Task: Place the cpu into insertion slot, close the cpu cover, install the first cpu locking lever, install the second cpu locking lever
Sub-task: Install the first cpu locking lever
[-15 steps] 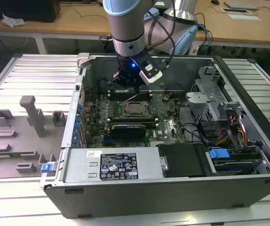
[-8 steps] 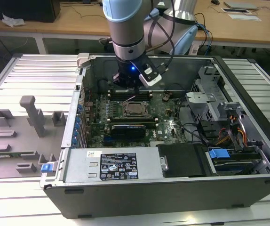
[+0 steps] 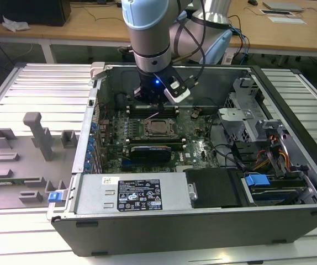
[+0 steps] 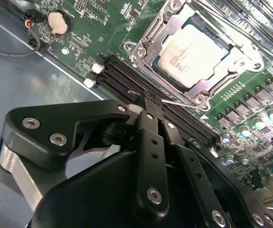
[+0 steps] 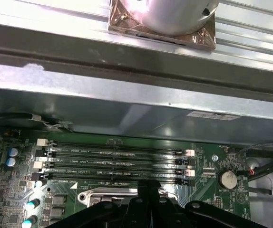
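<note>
The cpu point(image 4: 193, 52), a flat square chip with a dull silver top, lies seated in the insertion slot point(image 3: 147, 128) on the green board. The cpu cover point(image 4: 151, 34), a silver metal frame, lies flat around the chip. My gripper point(image 4: 145, 100) is shut, its black fingers pressed together just beside the socket, over the memory slots. A thin silver locking lever point(image 4: 174, 101) sticks out at an angle from the socket's corner, over the memory slots, right at the fingertips; I cannot tell whether they touch it. In the exterior view the gripper point(image 3: 153, 107) hangs inside the open case just behind the socket. In the first wrist view its fingers point(image 5: 148, 187) point at the socket's edge.
Black memory slots point(image 5: 117, 161) lie between the socket and the case's metal wall point(image 5: 127, 114). A coin battery point(image 4: 58, 21) sits on the board. A long black card point(image 3: 156, 150) lies in front of the socket, a drive cage point(image 3: 241, 110) to the exterior view's right, and grey fixtures point(image 3: 37, 132) outside the case.
</note>
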`<state>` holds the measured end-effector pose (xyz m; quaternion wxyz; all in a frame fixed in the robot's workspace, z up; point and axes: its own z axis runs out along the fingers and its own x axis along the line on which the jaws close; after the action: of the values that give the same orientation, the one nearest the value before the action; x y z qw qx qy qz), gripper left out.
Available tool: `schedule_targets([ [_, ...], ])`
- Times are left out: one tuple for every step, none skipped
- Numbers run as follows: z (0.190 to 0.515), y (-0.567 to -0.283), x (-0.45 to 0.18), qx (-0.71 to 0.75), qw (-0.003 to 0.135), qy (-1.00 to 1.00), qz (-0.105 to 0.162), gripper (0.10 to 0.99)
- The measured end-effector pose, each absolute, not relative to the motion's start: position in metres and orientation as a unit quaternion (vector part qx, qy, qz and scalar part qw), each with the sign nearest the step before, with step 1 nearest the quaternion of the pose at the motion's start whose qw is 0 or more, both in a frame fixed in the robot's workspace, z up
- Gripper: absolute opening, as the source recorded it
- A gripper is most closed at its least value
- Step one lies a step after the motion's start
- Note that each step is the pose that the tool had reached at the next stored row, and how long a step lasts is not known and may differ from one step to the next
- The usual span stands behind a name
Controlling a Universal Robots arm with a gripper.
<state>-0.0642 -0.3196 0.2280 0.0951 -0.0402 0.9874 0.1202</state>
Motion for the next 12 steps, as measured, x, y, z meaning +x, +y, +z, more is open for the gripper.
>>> schedule_targets([
  [0.2274,-0.3195,-0.063,-0.04,0.095,0.987,0.12,0.106],
  [0.2273,-0.3195,-0.0627,-0.04,0.095,0.987,0.12,0.106],
  [0.2273,-0.3195,-0.0627,-0.04,0.095,0.987,0.12,0.106],
  [0.2271,-0.3195,-0.0627,-0.04,0.096,0.987,0.12,0.106],
  [0.2265,-0.3195,-0.0636,-0.042,0.105,0.986,0.119,0.106],
  [0.2263,-0.3195,-0.0643,-0.042,0.11,0.986,0.118,0.106],
  [0.226,-0.3195,-0.0652,-0.043,0.115,0.985,0.117,0.106],
  [0.2255,-0.3195,-0.0665,-0.043,0.12,0.985,0.117,0.106],
  [0.2247,-0.3194,-0.0677,-0.044,0.123,0.985,0.117,0.106],
  [0.2231,-0.3188,-0.0688,-0.044,0.125,0.984,0.116,0.106],
  [0.2205,-0.3181,-0.0694,-0.043,0.125,0.984,0.115,0.106],
  [0.2192,-0.3179,-0.0695,-0.042,0.125,0.985,0.115,0.106],
])
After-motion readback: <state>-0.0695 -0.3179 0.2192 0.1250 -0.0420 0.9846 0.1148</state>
